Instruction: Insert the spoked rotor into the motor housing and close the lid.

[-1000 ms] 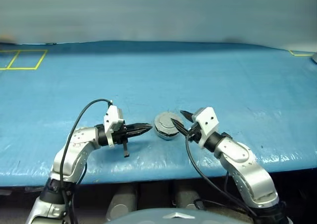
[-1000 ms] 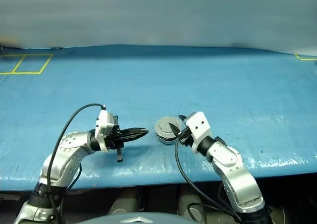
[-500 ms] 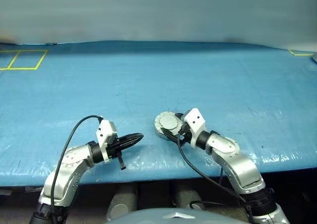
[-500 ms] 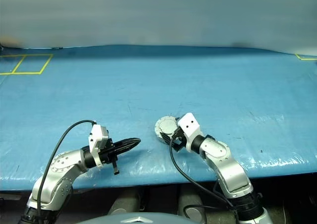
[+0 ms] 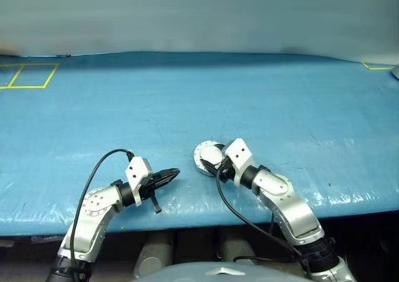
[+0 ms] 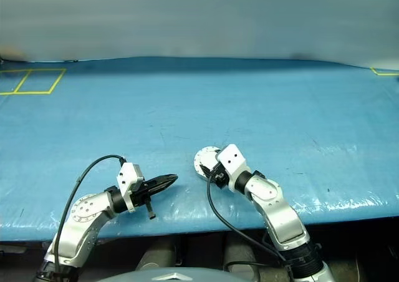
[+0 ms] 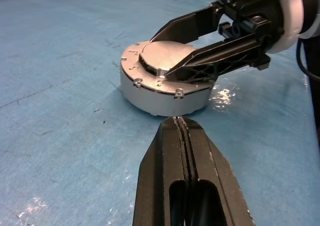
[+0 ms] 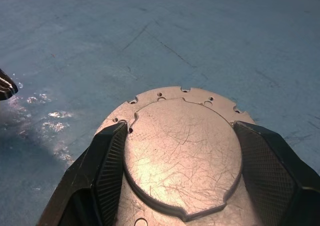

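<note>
The lid [image 8: 180,161] is straddled by the wide right pincer [image 5: 212,164] for seating onto the motor housing [image 7: 165,93]; the left pincer [image 5: 169,174] is kept shut, empty, aside.

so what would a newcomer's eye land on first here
The round silver motor housing near the front edge of the blue table, its lid on top. The right hand straddles the lid, one finger on each side, while the left hand, shut, points at the housing from close by.
</note>
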### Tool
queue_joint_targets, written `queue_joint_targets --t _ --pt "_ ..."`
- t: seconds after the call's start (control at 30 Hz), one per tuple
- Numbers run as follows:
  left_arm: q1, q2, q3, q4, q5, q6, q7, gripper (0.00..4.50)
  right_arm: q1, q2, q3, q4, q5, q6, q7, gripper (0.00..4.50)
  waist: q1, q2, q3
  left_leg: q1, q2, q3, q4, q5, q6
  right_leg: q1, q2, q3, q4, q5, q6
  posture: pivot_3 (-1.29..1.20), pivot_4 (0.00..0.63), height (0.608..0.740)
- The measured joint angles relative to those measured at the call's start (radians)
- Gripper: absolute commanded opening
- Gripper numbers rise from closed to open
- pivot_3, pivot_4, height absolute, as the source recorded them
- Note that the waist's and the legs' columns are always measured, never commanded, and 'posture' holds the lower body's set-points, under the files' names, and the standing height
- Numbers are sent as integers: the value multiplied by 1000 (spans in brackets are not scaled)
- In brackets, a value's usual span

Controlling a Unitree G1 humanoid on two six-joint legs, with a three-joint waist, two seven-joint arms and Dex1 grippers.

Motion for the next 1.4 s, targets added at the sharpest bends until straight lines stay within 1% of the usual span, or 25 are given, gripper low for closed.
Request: queue_joint_targets --t 0.13,0.43,0.5,0.63,0.73,1.1,1.27,1.4 --pt "1 -25 -1 28 9 -30 26 0 0 18 2 0 8 12 5 3036 0 0 0 0 0 0 0 0 0 0 0 0 0 0 0 0 150 740" --pt "-6 -29 -20 28 7 -46 11 0 -41 19 32 42 -26 10 3 3036 -5 0 0 4 3 3 0 0 -1 1 0 -1 0 0 0 0 150 740" --pt "-7 -30 -27 28 8 -46 10 0 -39 25 22 48 -17 10 4 3036 -6 0 -1 4 4 3 1 -1 -1 0 0 -1 0 0 0 0 150 740" --pt "-11 -29 -30 28 7 -46 9 0 -29 37 -34 45 52 38 22 3036 0 0 0 3 4 4 1 -1 -1 -1 -1 -1 0 0 0 0 150 740" --pt "-16 -29 -30 30 8 -46 9 0 -31 21 -42 22 69 61 35 3036 3 0 0 0 3 4 1 -1 0 -1 -1 -1 0 0 -1 0 150 740" --pt "-37 -27 -67 30 8 -17 -1 0 -47 -49 -24 -35 66 95 70 3036 2 0 0 -1 3 5 0 -4 1 -2 0 -1 -1 0 -1 0 150 740" --pt "-38 -26 -69 30 8 -10 0 0 -58 -57 -24 -48 68 108 71 3036 1 0 1 -1 4 6 1 -4 1 -2 0 -1 -1 0 -1 0 150 740" --pt "-38 -27 -73 30 8 -3 1 0 -66 -57 -24 -20 58 104 71 3036 1 0 1 0 4 6 0 -4 1 -2 0 -1 -1 0 -1 0 150 740"
